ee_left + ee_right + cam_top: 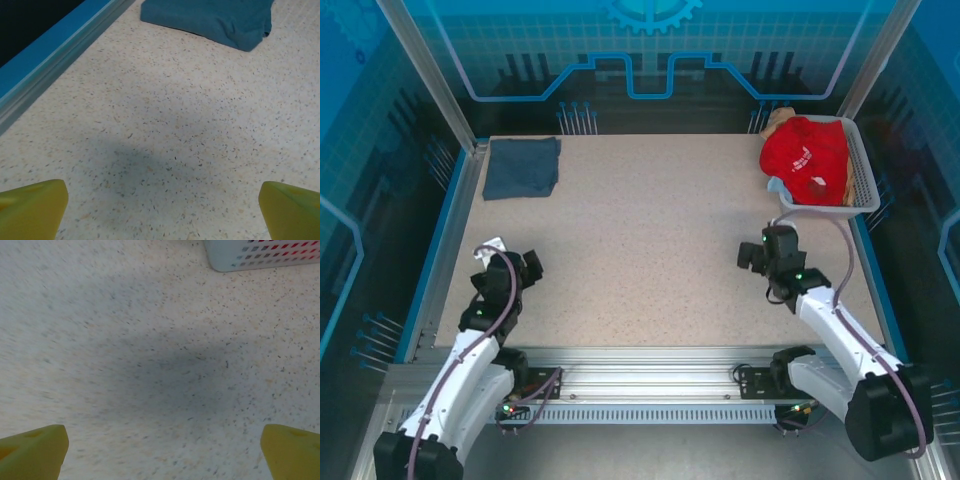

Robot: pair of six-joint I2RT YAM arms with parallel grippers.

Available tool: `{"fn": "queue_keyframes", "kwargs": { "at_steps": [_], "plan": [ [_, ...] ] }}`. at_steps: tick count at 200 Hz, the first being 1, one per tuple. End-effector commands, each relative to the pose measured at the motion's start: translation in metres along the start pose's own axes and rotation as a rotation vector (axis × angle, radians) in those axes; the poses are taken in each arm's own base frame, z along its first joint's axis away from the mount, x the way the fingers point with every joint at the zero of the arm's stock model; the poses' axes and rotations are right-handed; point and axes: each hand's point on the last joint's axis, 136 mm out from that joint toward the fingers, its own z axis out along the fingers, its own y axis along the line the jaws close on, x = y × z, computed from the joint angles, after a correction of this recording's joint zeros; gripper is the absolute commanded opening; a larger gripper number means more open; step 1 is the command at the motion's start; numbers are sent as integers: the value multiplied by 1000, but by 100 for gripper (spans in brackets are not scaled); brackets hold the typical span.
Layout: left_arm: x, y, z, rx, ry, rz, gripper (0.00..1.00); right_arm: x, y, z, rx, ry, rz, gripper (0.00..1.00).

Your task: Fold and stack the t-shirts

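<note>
At the upper left of the top view you have the slate-blue shirt point(522, 167), folded into a flat rectangle on the table point(650, 250) near the left rail. In the left wrist view the same shirt point(210, 20) sits at the top edge, well apart from the fingers.

Your left gripper point(508, 268) is at the lower left, over bare table. Its jaws are spread wide with nothing between them, and the yellow fingers point(30, 207) sit at the bottom corners of its own view.

Your right gripper point(767, 252) is right of centre, just below the basket point(865, 175), released as well. Its fingers point(290, 450) stand far apart over bare table, with the basket point(260, 255) at the top right of that view.

In the upper right, the red shirt point(807, 157) lies crumpled on top in the basket. A tan shirt point(778, 118) peeks out behind it, and a bit of light blue cloth point(780, 187) shows at its lower left.
</note>
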Motion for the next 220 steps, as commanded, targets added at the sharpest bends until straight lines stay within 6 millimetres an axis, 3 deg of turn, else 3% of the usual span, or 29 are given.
{"fn": "queue_keyframes", "kwargs": {
  "at_steps": [1, 32, 85, 104, 132, 141, 154, 176, 220],
  "plan": [
    [-25, -23, 9, 95, -154, 20, 99, -48, -8, 5, 55, -257, -51, 100],
    [-30, -41, 33, 150, -208, 4, 99, -37, 2, 31, 11, -247, -87, 100],
    [-53, -62, 81, 224, -234, 13, 99, -78, 19, 57, -73, -371, -101, 100],
    [-52, -60, 90, 237, -273, 5, 99, -79, 17, 69, -77, -377, -98, 100],
    [-37, -69, 90, 299, -313, 39, 99, -67, 22, 76, -134, -393, -104, 100],
    [-41, -70, 89, 303, -371, 46, 99, -68, 20, 76, -126, -442, -94, 100],
    [-34, -71, 94, 289, -283, 50, 99, -66, 23, 79, -141, -401, -104, 100],
    [-33, -91, 108, 322, -199, 120, 99, -68, 27, 81, -129, -393, -127, 100],
    [-36, -92, 108, 317, -213, 126, 99, -69, 28, 81, -124, -396, -132, 100]
  ]
}}
